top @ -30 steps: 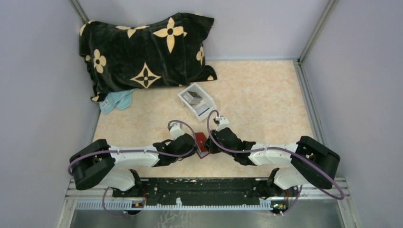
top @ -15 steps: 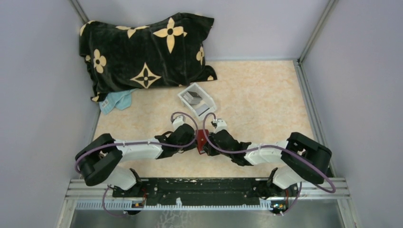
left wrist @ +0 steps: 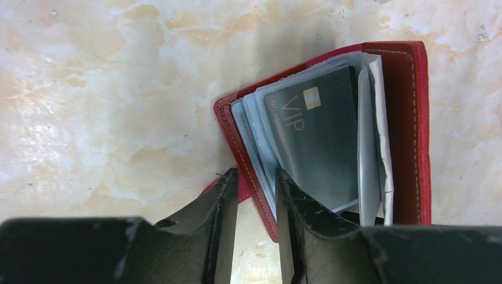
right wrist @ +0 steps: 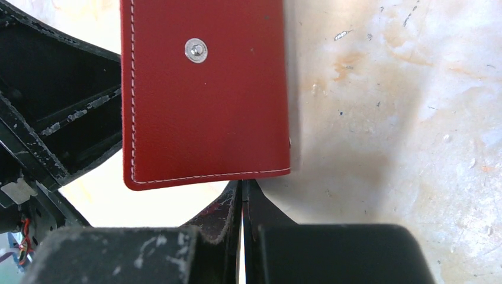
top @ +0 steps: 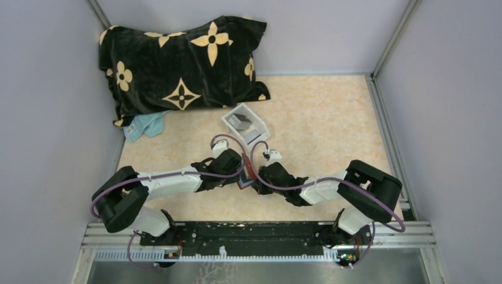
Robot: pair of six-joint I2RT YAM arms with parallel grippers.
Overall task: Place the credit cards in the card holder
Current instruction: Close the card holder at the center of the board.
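**A:** Where is the card holder?

**B:** The red card holder [left wrist: 409, 118] sits open between the two pincers, over the worktop [left wrist: 89, 89]. Its inner face is turned to the left pincer [left wrist: 254, 177], and its stitched edge runs between that pincer's fingers. They stand narrowly apart, and I cannot tell whether they press it.

**A:** And the cards?

**B:** A dark grey VIP card [left wrist: 319, 142] sits inside, just ahead of the fingers. There are paler cards [left wrist: 251, 124] tucked behind it on its left and a white slip [left wrist: 379, 118] on its right.

**A:** The right pincer?

**B:** The right pincer [right wrist: 243, 189] is closed, finger against finger. Its tips are at the edge of the holder's red back, and the snap stud [right wrist: 196, 50] is farther ahead.

**A:** Beyond them?

**B:** A white tray [top: 228, 123] lies just past both pincers. Farther off to the left are a black flowered pillow [top: 183, 62] and a blue cloth [top: 145, 125].
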